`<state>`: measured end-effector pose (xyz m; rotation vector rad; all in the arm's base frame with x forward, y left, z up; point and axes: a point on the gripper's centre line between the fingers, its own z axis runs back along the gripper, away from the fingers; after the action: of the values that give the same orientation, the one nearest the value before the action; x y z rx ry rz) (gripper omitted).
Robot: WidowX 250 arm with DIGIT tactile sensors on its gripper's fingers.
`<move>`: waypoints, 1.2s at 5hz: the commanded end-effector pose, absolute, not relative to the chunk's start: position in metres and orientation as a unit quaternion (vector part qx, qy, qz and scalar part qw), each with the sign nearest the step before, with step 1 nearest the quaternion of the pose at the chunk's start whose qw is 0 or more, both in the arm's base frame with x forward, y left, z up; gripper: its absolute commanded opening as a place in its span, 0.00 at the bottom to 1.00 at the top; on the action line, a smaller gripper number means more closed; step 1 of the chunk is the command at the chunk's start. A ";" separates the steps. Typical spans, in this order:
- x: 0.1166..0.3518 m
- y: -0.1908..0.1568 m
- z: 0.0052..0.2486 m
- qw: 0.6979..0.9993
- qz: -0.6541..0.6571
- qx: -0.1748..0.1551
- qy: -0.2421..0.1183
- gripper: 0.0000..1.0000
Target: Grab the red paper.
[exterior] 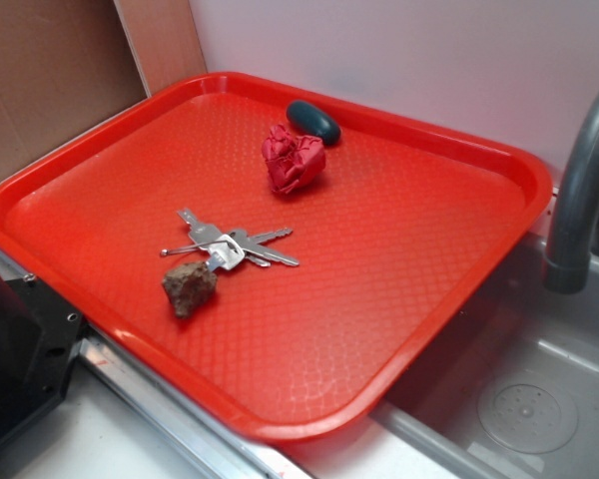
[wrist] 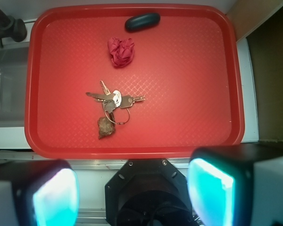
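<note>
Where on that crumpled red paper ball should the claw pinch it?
Probably from straight above, closing across the middle of the red paper. It is a loose, creased ball with no handle, and clear tray lies on two sides; the dark teal oval sits close behind it.

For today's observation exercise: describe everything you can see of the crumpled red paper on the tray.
The red paper is a small crumpled ball, crimson, darker than the orange-red tray it rests on. Its surface is all folds and creases, with deep shadowed pockets. It lies in the far part of the tray, close beside the dark teal oval; they do not touch. The keys and the brown rock lie apart, nearer the robot. The gripper is well clear of it.
</note>
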<state>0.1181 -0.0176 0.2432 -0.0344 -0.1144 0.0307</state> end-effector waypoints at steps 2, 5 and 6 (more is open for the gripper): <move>0.168 -0.028 0.195 0.995 0.043 -0.024 -0.083 1.00; 0.311 -0.027 0.085 0.989 0.084 -0.015 -0.122 1.00; 0.319 -0.027 0.056 0.993 0.077 0.013 -0.094 1.00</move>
<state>0.3064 -0.0257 0.0399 0.0379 -0.1234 0.1596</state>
